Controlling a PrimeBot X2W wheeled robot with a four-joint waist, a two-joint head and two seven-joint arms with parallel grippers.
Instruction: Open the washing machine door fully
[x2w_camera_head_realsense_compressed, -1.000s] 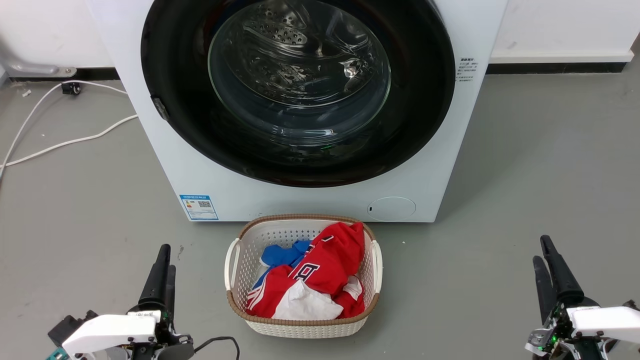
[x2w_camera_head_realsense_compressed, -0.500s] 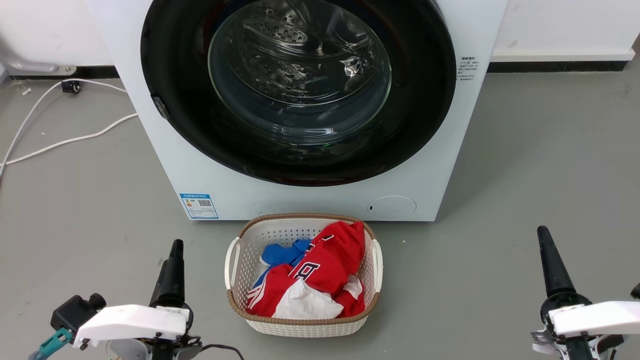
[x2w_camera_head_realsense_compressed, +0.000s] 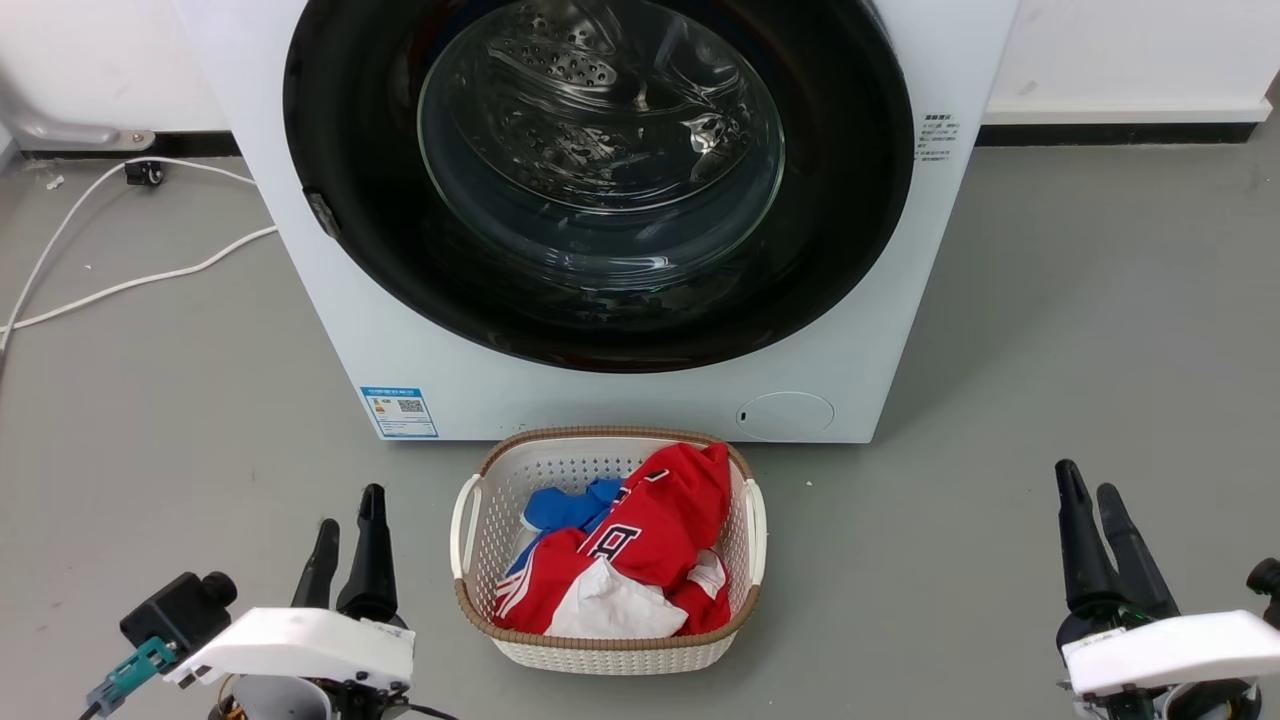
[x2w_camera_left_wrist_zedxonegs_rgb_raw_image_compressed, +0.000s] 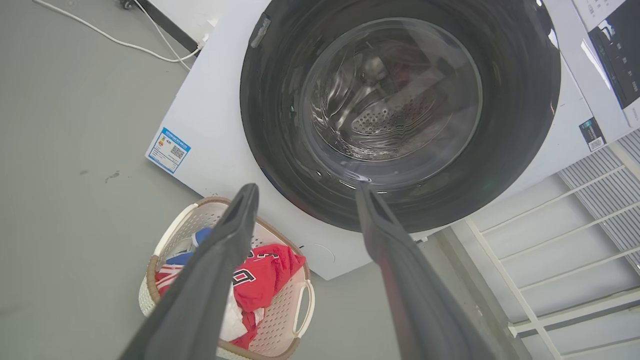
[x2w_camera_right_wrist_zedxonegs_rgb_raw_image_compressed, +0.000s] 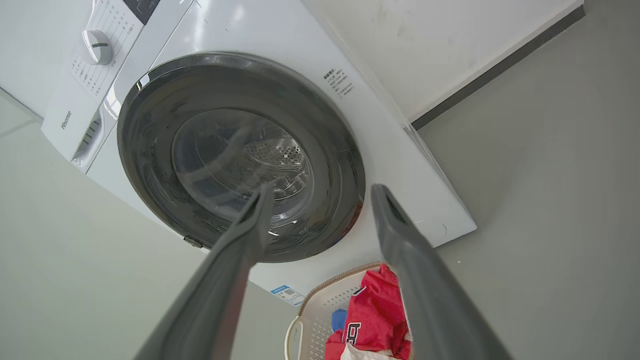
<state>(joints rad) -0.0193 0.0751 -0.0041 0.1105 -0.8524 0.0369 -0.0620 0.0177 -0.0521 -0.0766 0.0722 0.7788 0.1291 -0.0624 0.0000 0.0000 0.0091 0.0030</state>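
Nearest you, the left gripper (x2w_camera_head_realsense_compressed: 350, 508) and right gripper (x2w_camera_head_realsense_compressed: 1085, 479) hang empty over the grey floor (x2w_camera_head_realsense_compressed: 1050, 330) with fingers spread. Half a second ago each showed as a single spike. The laundry basket (x2w_camera_head_realsense_compressed: 480, 610) between them is unmoved. Beyond it, the washing machine door (x2w_camera_head_realsense_compressed: 840, 200) lies shut against the washing machine (x2w_camera_head_realsense_compressed: 600, 405). A white cable (x2w_camera_head_realsense_compressed: 130, 285) trails at far left.

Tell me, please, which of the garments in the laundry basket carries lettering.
The red garment, spread across the laundry basket: it bears a dark-edged white letter, while the blue garment beside it and the white garment at the near rim look plain.
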